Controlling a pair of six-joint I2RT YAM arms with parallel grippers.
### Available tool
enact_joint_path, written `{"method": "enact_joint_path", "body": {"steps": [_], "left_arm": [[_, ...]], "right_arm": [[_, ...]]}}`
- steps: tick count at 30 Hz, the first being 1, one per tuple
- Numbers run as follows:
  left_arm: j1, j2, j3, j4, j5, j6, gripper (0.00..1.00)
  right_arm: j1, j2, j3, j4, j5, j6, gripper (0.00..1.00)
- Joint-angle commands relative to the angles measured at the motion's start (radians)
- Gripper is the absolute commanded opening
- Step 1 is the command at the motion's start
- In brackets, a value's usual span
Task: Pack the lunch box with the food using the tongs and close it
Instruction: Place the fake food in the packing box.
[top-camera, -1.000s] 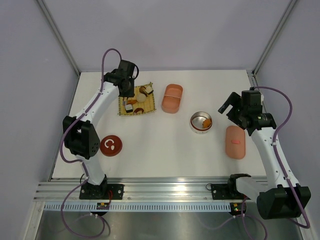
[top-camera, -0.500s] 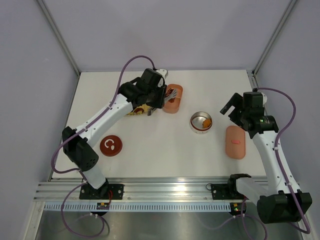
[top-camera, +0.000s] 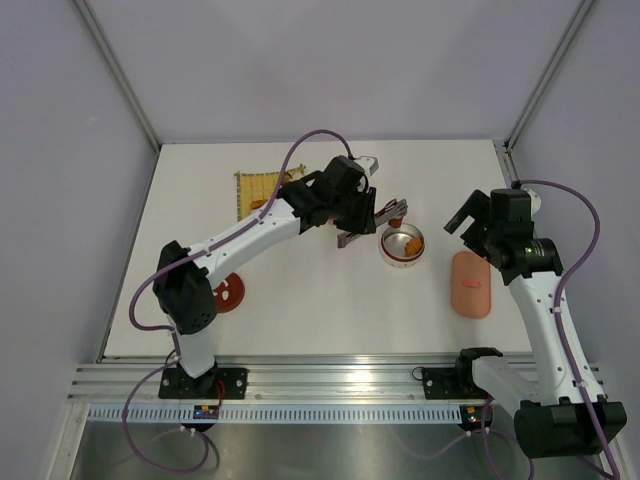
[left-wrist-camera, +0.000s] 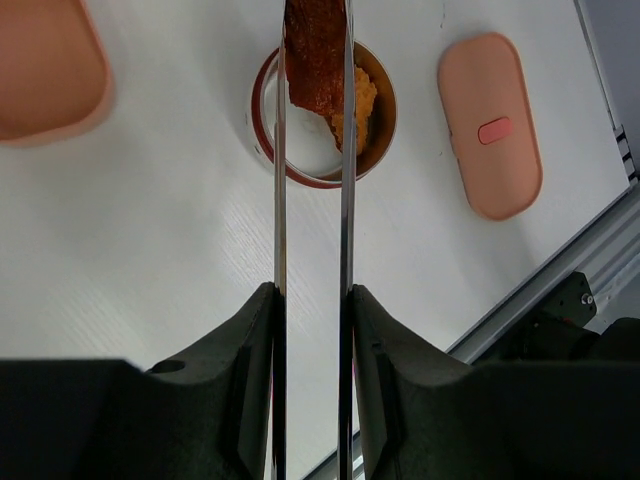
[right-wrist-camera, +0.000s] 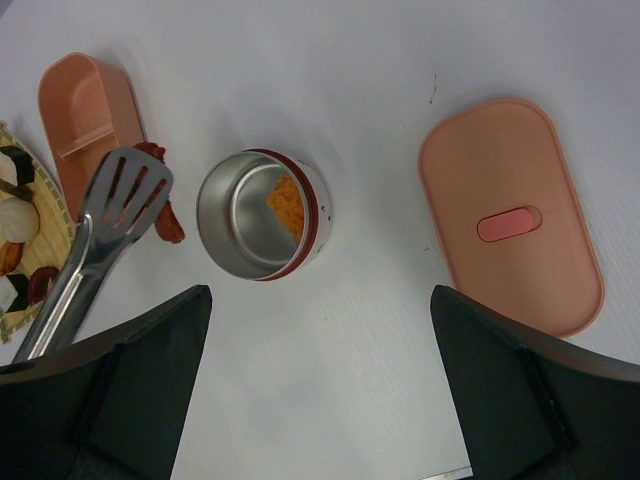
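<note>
The left claw (left-wrist-camera: 312, 300) is clamped on a pair of slim silvery metal tongs (right-wrist-camera: 118, 195), its dark fingers (left-wrist-camera: 250, 350) squeezing the two arms until they run nearly parallel. Pinched between the tong tips is a reddish-brown food lump (left-wrist-camera: 315, 45).

From above, the lump is at the 12 o'clock rim of the round steel bowl (top-camera: 402, 243). The left wrist view shows it in front of the bowl's mouth, while the right wrist view shows it just off the bowl's 9 o'clock side. Whether it is truly over the bowl I cannot tell. A single orange food piece (right-wrist-camera: 285, 205) lies inside the bowl against its wall.

The oblong pink lunch box (right-wrist-camera: 85, 110) lies open at the bowl's 10 o'clock. The oval pink lid (top-camera: 471, 284) lies flat at the bowl's 4 o'clock, apart from it.

The right claw (top-camera: 463, 214) hangs at the bowl's 2 o'clock with its fingers spread wide and nothing between them.

The yellow woven mat (top-camera: 252, 185) is at 10 o'clock on the white counter (top-camera: 300, 310), partly behind the left arm. The remaining white-and-dark food pieces (right-wrist-camera: 12, 215) lie on it. A round red lid (top-camera: 232, 290) lies at 8 o'clock, half hidden by the left arm.
</note>
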Motion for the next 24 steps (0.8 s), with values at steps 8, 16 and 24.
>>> {"method": "enact_joint_path", "body": {"steps": [8, 16, 24], "left_arm": [[-0.033, 0.082, 0.023, 0.091, 0.057, -0.069, 0.19], [-0.043, 0.087, 0.005, 0.082, 0.077, -0.074, 0.45], [-0.048, 0.075, -0.005, 0.06, 0.077, -0.062, 0.54]], "right_arm": [[-0.005, -0.024, 0.02, -0.018, 0.037, -0.001, 0.99], [-0.005, -0.016, 0.01, -0.013, 0.035, -0.003, 0.99], [-0.005, -0.015, 0.009, -0.013, 0.038, -0.009, 0.99]]}}
